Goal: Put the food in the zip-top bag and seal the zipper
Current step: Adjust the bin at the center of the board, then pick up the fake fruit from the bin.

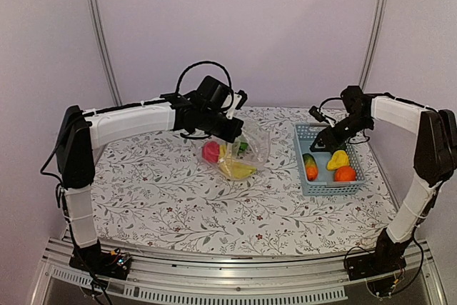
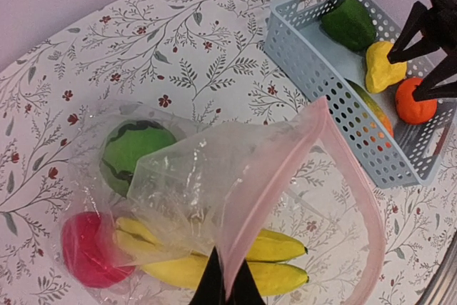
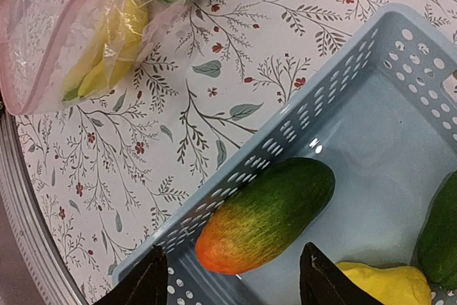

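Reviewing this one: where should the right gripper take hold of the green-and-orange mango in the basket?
Grip the mango across its narrow middle, from straight above: it lies flat and elongated on the floor of the basket, whose wall beside it likely blocks a sideways approach. The right gripper is open.

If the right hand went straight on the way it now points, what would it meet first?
Probably the green-and-orange toy fruit lying in the blue basket: the wrist view shows it straight ahead between the open fingers of the right hand. How far off it is cannot be told.
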`<state>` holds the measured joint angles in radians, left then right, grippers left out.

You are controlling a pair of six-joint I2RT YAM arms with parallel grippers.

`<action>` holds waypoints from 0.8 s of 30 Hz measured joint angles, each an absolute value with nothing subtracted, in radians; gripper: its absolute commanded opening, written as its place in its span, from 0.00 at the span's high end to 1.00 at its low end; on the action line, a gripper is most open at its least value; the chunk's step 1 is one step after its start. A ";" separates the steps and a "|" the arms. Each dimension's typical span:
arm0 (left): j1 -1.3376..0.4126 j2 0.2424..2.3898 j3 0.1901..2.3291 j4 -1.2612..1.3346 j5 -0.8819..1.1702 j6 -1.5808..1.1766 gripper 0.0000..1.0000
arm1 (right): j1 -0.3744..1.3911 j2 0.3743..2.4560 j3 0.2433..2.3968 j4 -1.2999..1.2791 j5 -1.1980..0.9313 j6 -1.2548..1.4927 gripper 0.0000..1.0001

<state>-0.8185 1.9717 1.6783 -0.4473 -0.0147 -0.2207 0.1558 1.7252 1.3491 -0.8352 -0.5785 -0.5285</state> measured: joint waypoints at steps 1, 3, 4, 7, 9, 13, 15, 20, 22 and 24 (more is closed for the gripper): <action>-0.818 1.972 1.678 -0.448 -0.015 -0.221 1.00 | 0.156 1.742 1.349 -0.822 -0.570 -0.508 0.38; -0.818 1.972 1.678 -0.448 -0.015 -0.221 1.00 | 0.156 1.775 1.349 -0.803 -0.554 -0.477 0.38; -0.818 1.972 1.679 -0.448 -0.015 -0.220 1.00 | 0.156 1.794 1.349 -0.794 -0.548 -0.459 0.38; -0.818 1.972 1.681 -0.451 -0.015 -0.220 1.00 | 0.156 1.835 1.349 -0.779 -0.537 -0.426 0.37; -0.818 1.972 1.686 -0.453 -0.015 -0.220 1.00 | 0.156 1.860 1.349 -0.774 -0.532 -0.408 0.36; -0.818 1.972 1.692 -0.455 -0.015 -0.220 1.00 | 0.156 1.906 1.349 -0.767 -0.529 -0.382 0.32; -0.818 1.972 1.692 -0.457 -0.015 -0.220 1.00 | 0.156 1.924 1.349 -0.765 -0.528 -0.374 0.30; -0.818 1.972 1.692 -0.464 -0.015 -0.220 1.00 | 0.156 1.957 1.349 -0.761 -0.521 -0.353 0.27; -0.818 1.972 1.694 -0.467 -0.015 -0.220 1.00 | 0.157 1.966 1.349 -0.761 -0.511 -0.348 0.27; -0.818 1.972 1.699 -0.471 -0.015 -0.220 1.00 | 0.156 1.979 1.349 -0.762 -0.503 -0.342 0.28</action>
